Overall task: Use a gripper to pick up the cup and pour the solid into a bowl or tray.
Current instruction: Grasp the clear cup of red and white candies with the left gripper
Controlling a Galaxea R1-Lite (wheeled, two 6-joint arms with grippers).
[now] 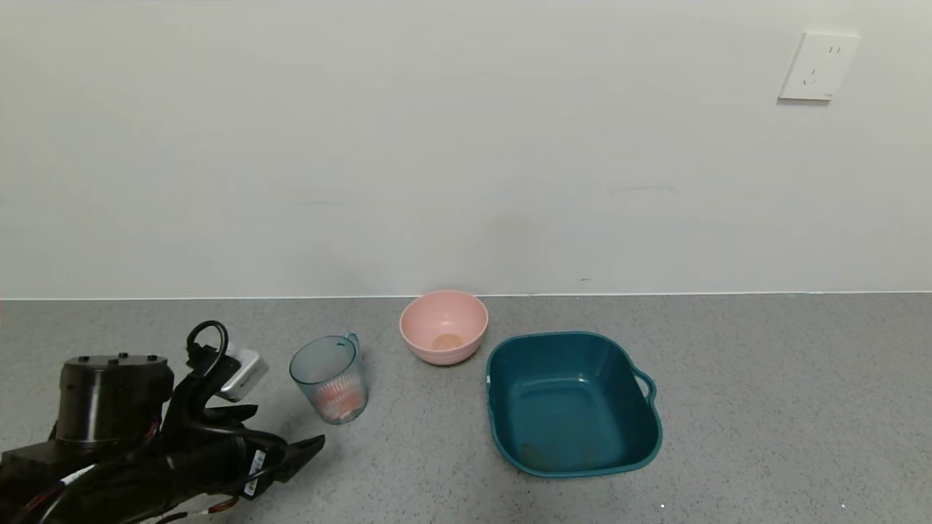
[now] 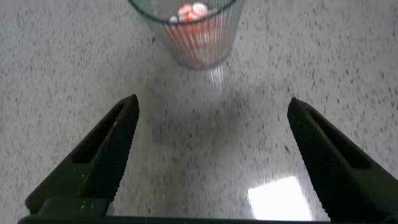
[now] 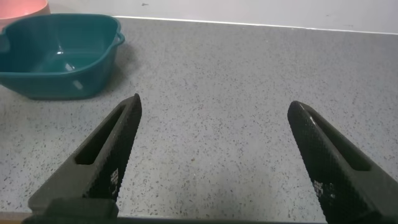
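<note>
While the left gripper [image 2: 211,118] sits low over the grey counter [image 1: 764,407] at the near left, its two black fingers are spread wide with nothing between them, and the cup [image 1: 330,377] stands upright just ahead of the tips, not yet touched. From where I stand this looks like the approach, before any grasp. Through the ribbed blue-green wall you can see the solid [image 2: 193,10], orange-pink and white beads heaped in the bottom. The next move, I'd say, is to ease forward until the fingers straddle the cup's body, then close without tipping it; the handle points away toward the wall, so it should not get in the way.

A little farther back and to the right sits the pink bowl [image 1: 443,326], near the cup but apart from it, close to the wall. A dark teal basin [image 1: 575,402] lies just beside the bowl, on the right, and could catch a wide swing.

The right gripper [image 3: 214,118] hangs open over bare counter off to the right, idle.
</note>
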